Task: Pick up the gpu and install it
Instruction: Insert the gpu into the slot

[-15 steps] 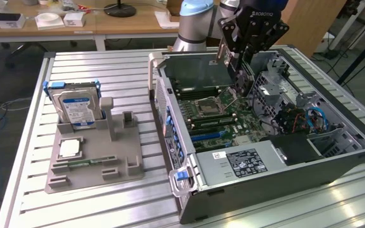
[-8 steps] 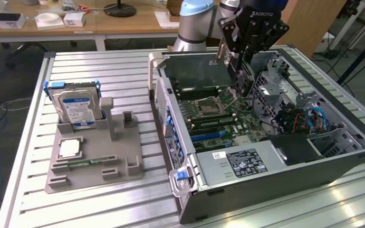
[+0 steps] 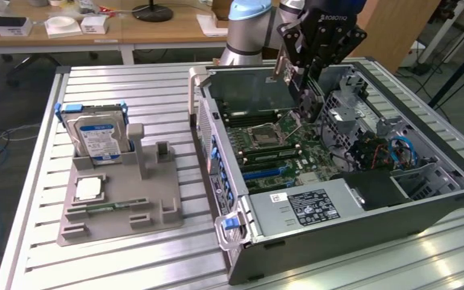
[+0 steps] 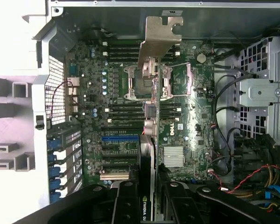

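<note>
On the exterior view's left, the hard drive (image 3: pixel 99 142) stands upright in the gray holder (image 3: pixel 127 226), with the memory stick (image 3: pixel 107 207) lying flat lower down. Moving right, the open computer case (image 3: pixel 313 257) shows its motherboard (image 3: pixel 284 151). Above it hangs the gpu (image 3: pixel 244 90), clamped between the jaws of the gripper (image 3: pixel 301 99), clear of the board.

From the wrist, the gpu (image 4: pixel 151 116) runs edge-on over the CPU socket (image 4: pixel 140 84), its end bracket (image 4: pixel 161 39) toward the case's far wall. The gripper (image 4: pixel 149 207) pinches it from both sides. The expansion slots (image 4: pixel 119 138) lie just to one side.

Done well, this means holding the card square, parallel to its slot, with the bracket lined up with the wall and no tilt.
</note>
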Robot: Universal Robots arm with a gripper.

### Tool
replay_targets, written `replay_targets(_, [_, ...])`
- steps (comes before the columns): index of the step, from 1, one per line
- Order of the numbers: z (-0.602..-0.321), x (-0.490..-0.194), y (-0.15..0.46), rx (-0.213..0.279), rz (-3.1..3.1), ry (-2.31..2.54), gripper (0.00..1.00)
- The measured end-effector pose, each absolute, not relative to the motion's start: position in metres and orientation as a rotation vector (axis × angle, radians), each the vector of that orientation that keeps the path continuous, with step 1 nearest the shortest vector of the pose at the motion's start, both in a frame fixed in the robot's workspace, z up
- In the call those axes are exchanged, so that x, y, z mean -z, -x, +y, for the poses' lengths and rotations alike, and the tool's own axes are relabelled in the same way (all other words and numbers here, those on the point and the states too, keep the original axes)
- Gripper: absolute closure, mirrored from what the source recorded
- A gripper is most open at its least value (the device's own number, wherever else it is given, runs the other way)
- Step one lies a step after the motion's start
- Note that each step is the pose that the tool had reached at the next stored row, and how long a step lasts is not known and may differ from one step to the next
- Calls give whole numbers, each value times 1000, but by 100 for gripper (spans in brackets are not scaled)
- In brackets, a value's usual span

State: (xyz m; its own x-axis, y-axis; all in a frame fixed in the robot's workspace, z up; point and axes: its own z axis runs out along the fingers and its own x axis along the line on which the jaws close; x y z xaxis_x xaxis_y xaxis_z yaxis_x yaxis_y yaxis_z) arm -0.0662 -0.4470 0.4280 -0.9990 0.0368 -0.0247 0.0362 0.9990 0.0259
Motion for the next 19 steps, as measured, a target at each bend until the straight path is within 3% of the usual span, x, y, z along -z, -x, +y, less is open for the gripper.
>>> replay_targets(19, [-447, -428, 66, -42, 3114, 146, 74])
